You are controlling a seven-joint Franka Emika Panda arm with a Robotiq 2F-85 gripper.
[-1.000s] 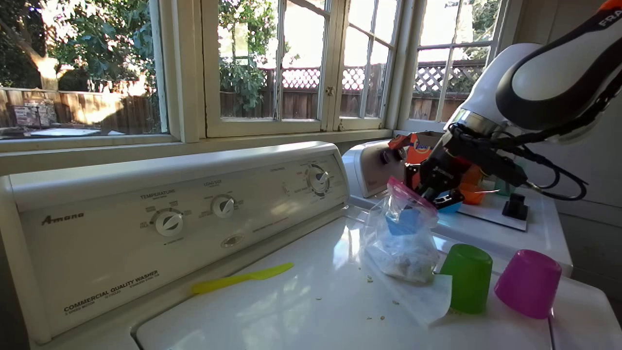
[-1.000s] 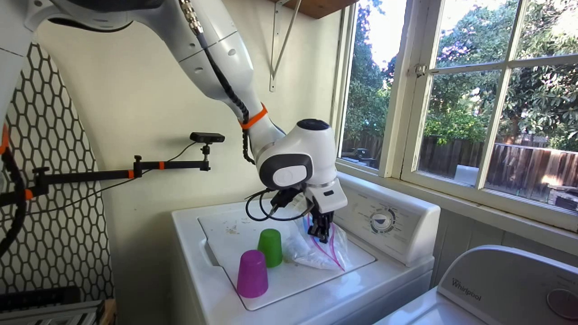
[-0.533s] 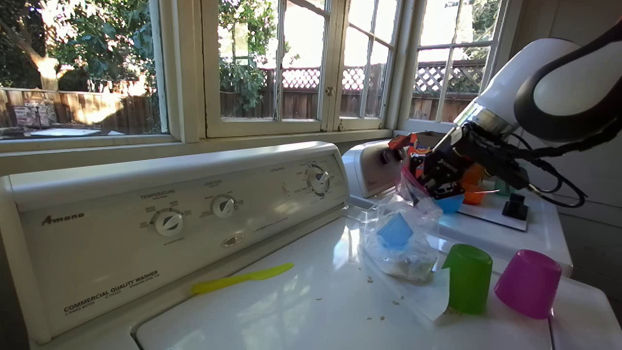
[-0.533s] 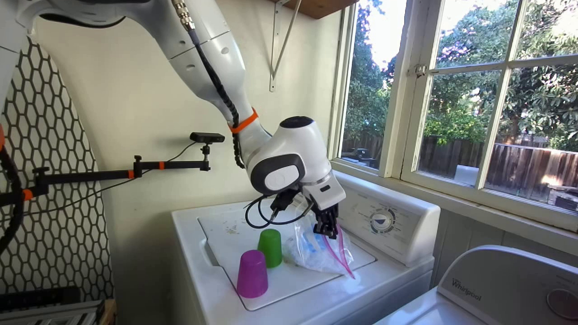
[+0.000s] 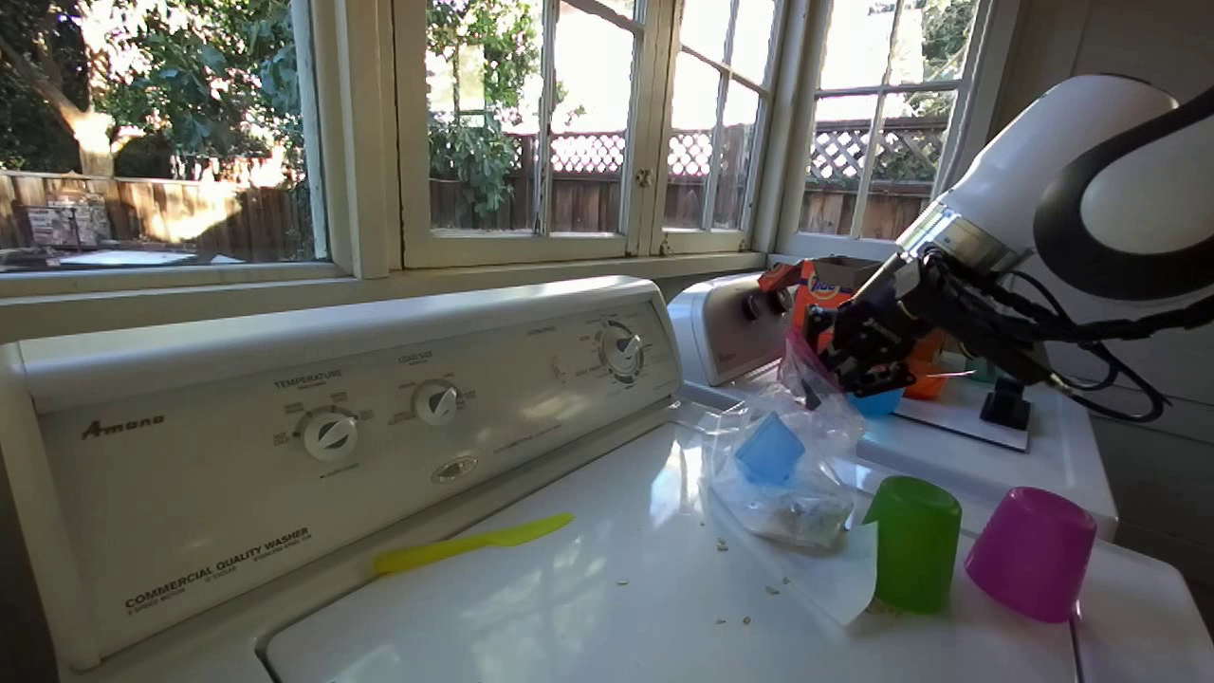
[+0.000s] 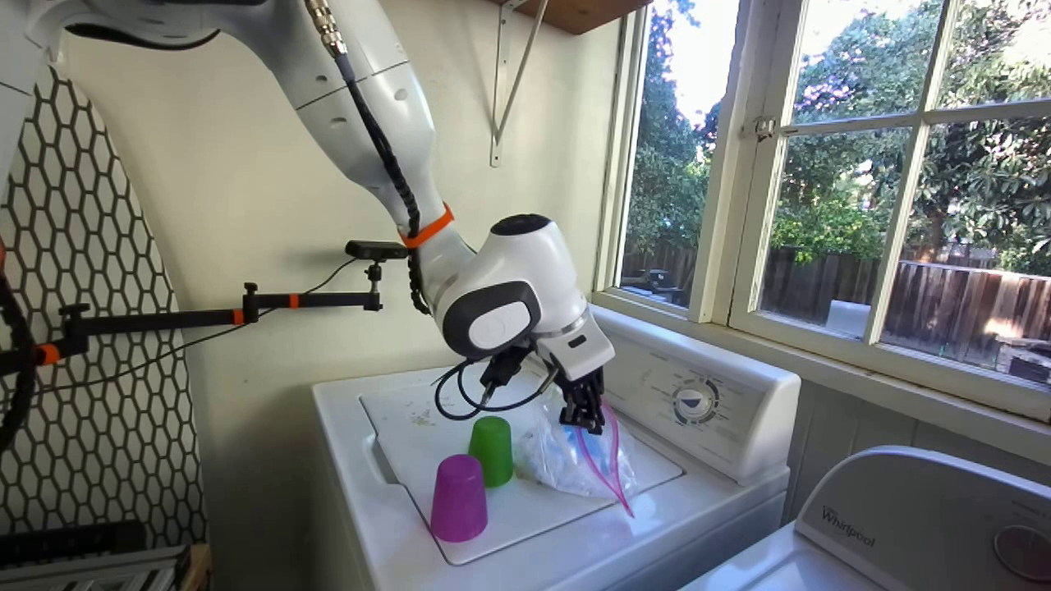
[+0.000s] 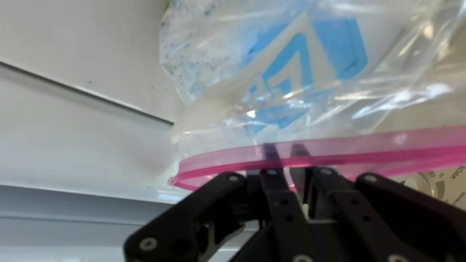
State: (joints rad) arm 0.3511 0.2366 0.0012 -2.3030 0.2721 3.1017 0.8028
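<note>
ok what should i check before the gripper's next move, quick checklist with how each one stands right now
1. Mouth of the bag open: ok, the two edges of the pink seal are apart in the wrist view.
2. Gripper reaching into the mouth: ok, its fingers pass between those edges.
3. Jaws parted: ok, narrowly, a gap shows between them.
4. Blue piece clear of the fingers: ok, it shows through the bag, apart from them.
5. Bag clear of the green cup: cannot tell, they look very close.
6. Green cup and magenta cup standing: ok, both mouth-down.
</note>
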